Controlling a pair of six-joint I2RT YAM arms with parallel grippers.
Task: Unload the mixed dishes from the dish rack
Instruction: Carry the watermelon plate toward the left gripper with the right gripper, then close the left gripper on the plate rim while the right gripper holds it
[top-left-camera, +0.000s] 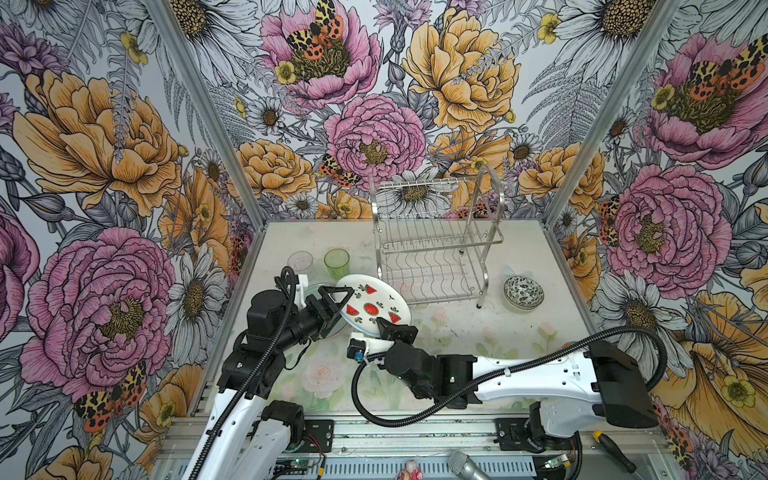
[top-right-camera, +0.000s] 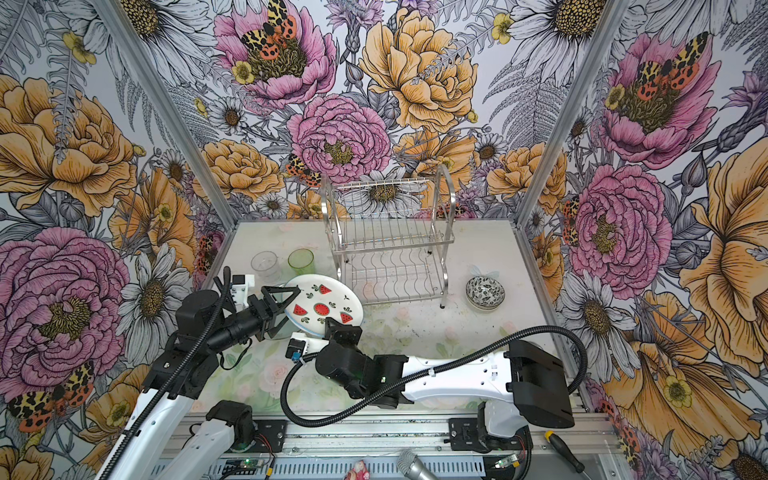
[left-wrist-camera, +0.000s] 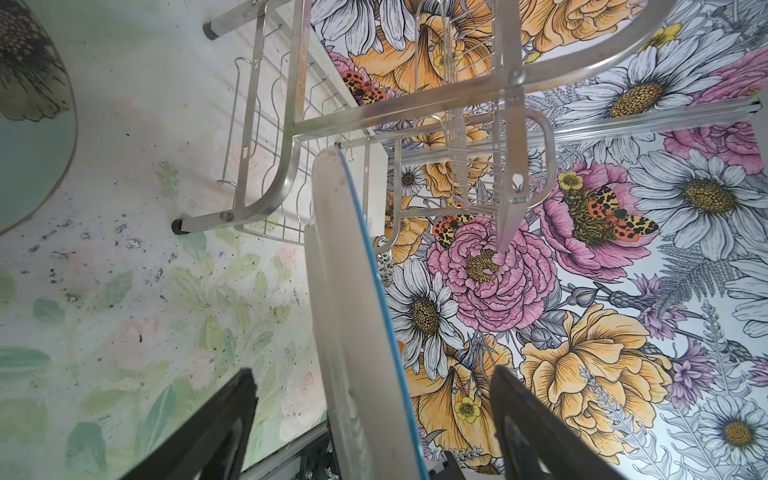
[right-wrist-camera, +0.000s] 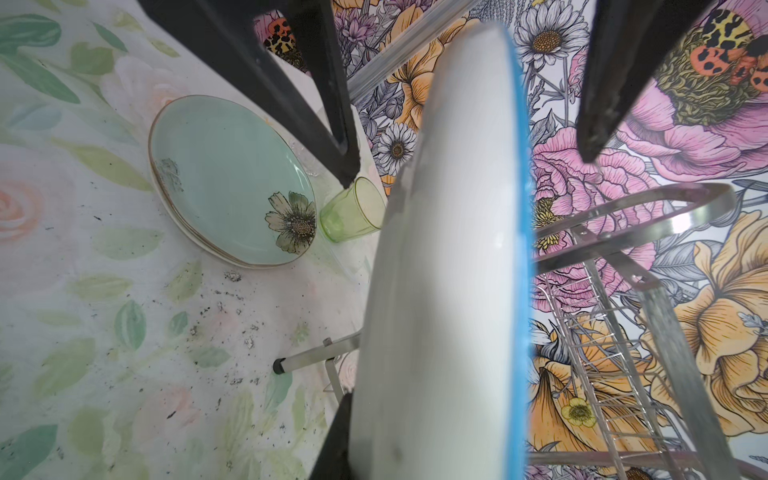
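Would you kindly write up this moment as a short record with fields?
watermelon plate: out of the rack, tilted, held above the table
right gripper: shut on the plate's near rim
left gripper: open, fingers either side of the plate's left rim
rack: no dishes visible in it
aqua plate: lying flat beside the green tumbler
clear tumbler: upright, left of the green tumbler
patterned bowl: atop a stack right of the rack
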